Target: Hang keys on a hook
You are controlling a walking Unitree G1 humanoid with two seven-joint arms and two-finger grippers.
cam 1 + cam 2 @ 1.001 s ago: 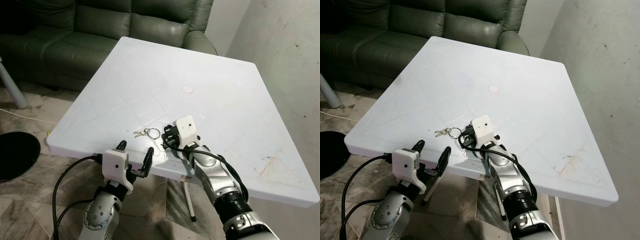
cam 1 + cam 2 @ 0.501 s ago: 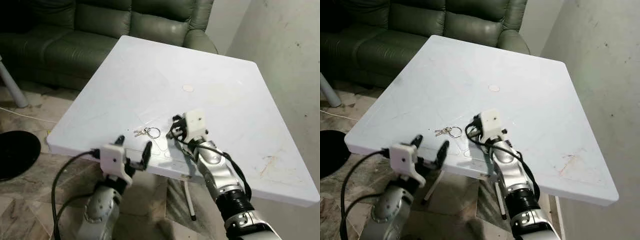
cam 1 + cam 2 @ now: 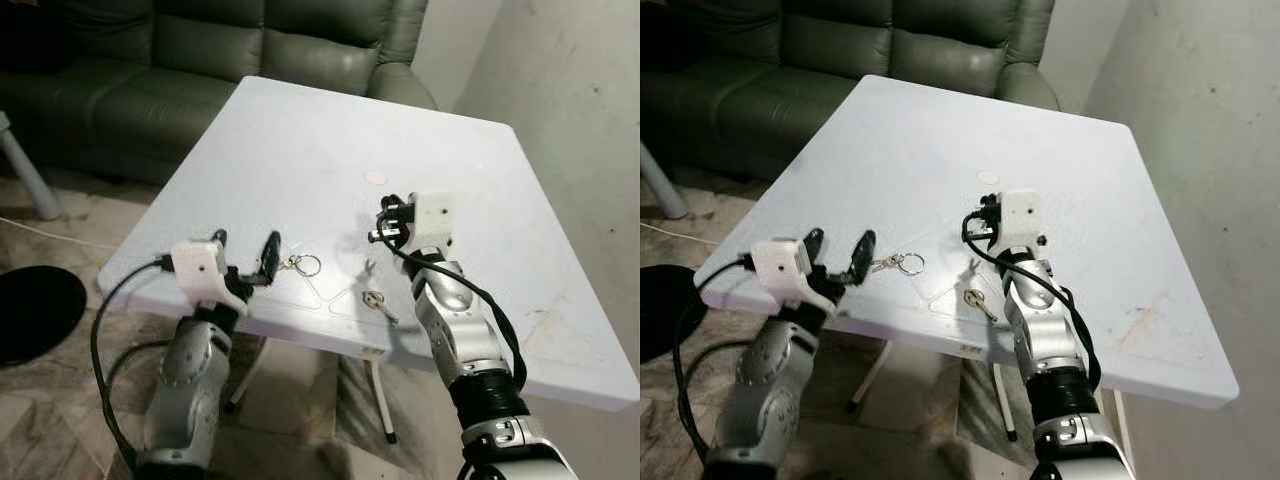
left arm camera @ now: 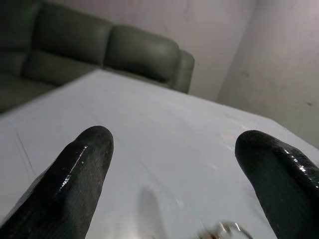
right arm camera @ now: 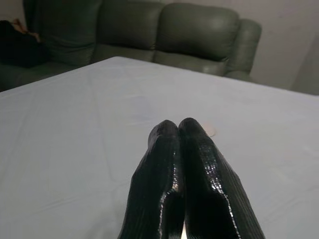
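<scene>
Both our arms have come up since a second ago. Left gripper [image 3: 246, 252], then at the near edge of the counter [image 3: 300, 140] just above the surface, now sits higher at that near edge, fingers [image 4: 84, 164] wide apart, pointing out over the counter. Right gripper [image 3: 388, 222], which was low and just beside the ring, has lifted and pulled farther in over the counter; its fingers [image 5: 179, 164] are pressed together, and the wrist view shows nothing between the tips.

Near to far:
- A single key [image 3: 376, 301] lies on the counter near the front edge, below the right gripper, well clear of the ring. It shows where the right wrist used to cover the surface. We cannot tell whether it came off the bunch or was there all along.
- Key ring with small keys [image 3: 298, 264] lies flat, just beside the left gripper's tips, apparently where it was. The left wrist view catches the ring's edge low between the two fingers.
- Small round mark [image 3: 375, 178] farther up the counter, middle.
- Green sofa [image 3: 200, 50] beyond the far edge; plain wall [image 3: 560, 90] on the right.

Our reading: the keys are not yet picked up. The right gripper looks to have backed off empty, and the left is not lined up to take the ring. No hook can be made out yet, so the hanging step lies some way ahead. The thin ring lying flat may slip under the fingers.
</scene>
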